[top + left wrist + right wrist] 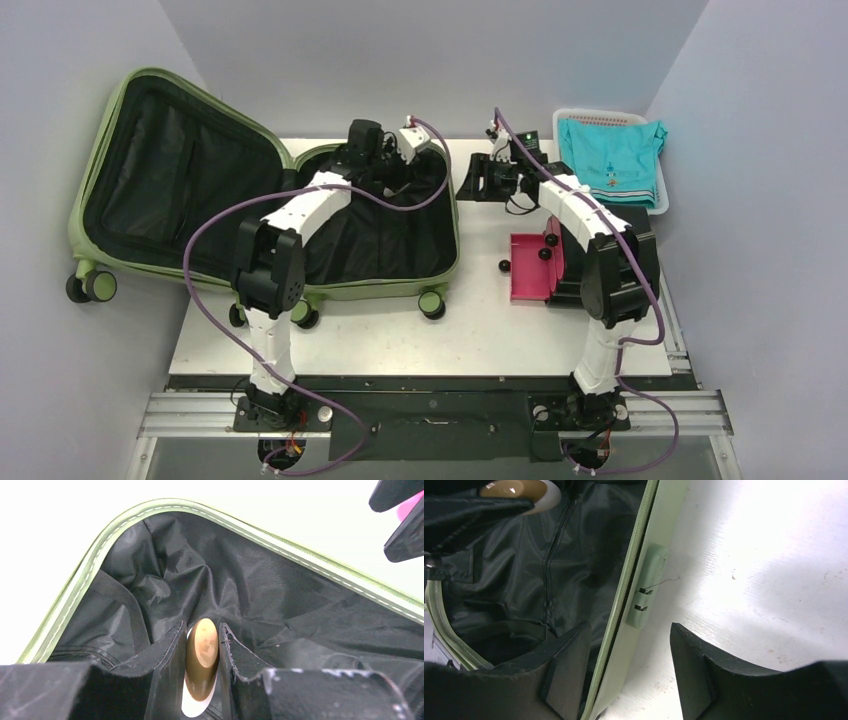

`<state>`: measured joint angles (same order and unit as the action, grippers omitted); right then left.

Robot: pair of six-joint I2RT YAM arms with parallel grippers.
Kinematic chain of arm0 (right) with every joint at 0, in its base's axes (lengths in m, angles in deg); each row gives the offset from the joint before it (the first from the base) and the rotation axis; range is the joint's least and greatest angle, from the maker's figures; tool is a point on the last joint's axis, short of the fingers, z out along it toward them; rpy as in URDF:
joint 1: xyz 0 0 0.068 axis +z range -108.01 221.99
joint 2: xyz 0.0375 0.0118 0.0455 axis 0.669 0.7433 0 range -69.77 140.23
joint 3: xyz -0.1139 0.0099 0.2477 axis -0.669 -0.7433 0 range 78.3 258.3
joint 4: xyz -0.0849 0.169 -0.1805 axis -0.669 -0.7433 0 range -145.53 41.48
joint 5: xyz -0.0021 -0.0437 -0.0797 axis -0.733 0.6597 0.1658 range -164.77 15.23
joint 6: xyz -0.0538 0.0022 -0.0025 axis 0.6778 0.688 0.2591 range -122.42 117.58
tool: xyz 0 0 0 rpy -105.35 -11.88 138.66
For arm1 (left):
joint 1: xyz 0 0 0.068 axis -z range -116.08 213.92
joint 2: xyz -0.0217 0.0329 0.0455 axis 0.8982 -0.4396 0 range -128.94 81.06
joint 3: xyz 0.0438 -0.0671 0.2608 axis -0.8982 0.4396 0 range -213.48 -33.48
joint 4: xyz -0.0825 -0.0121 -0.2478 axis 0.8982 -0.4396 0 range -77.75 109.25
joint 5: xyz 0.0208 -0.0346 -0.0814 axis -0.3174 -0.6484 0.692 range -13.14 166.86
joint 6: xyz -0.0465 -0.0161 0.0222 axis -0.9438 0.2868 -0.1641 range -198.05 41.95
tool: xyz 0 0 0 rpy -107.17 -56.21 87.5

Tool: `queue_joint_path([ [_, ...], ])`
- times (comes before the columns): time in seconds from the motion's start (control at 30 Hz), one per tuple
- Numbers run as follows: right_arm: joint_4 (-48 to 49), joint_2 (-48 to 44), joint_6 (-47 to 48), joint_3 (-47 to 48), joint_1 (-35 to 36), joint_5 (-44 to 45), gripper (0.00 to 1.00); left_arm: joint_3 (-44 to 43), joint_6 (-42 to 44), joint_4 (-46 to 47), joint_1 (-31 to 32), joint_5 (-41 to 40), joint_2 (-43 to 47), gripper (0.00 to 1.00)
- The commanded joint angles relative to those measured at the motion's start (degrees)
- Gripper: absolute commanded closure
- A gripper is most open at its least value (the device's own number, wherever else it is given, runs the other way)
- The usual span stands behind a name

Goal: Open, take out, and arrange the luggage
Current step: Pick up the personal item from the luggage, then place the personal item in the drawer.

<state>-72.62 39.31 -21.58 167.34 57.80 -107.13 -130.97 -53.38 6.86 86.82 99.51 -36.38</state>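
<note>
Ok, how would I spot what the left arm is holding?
Find the large olive-green hard-shell suitcase lying open. Over its black lining, the left arm's fingers pinch a small glossy bronze oval piece with a white underside, the only shiny thing against dull fabric.

Luggage (pixel 170 180) left of basket (pixel 600 113)

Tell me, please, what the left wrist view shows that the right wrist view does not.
Only the left wrist view shows the rounded corner of the luggage, a strap across its inside and a pink sliver at the top right. Only the right wrist view shows the lock block on the shell's side. Both show the black lining, the olive rim and the bronze oval object gripped by the left end effector.
</note>
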Motion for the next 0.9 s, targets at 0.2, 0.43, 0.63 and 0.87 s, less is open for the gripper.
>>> queue_joint_path([
  [0.2,6.6,-3.0,6.4,-0.4,1.0,-11.7,0.42,0.1,-11.1,1.1,-4.7,11.9,7.4,1.00],
  [0.43,-5.3,-4.7,35.7,2.6,1.2,-17.0,0.37,0.5,-15.3,-1.2,-5.2,16.7,11.5,1.00],
  [0.63,-3.8,-8.1,44.4,0.2,1.8,-20.3,0.35,0.8,-21.0,-1.3,-5.3,21.7,14.6,1.00],
  [0.87,-2.2,-11.3,48.6,-1.6,4.4,-24.7,0.34,2.7,-31.4,3.0,-4.5,27.8,17.4,1.00],
])
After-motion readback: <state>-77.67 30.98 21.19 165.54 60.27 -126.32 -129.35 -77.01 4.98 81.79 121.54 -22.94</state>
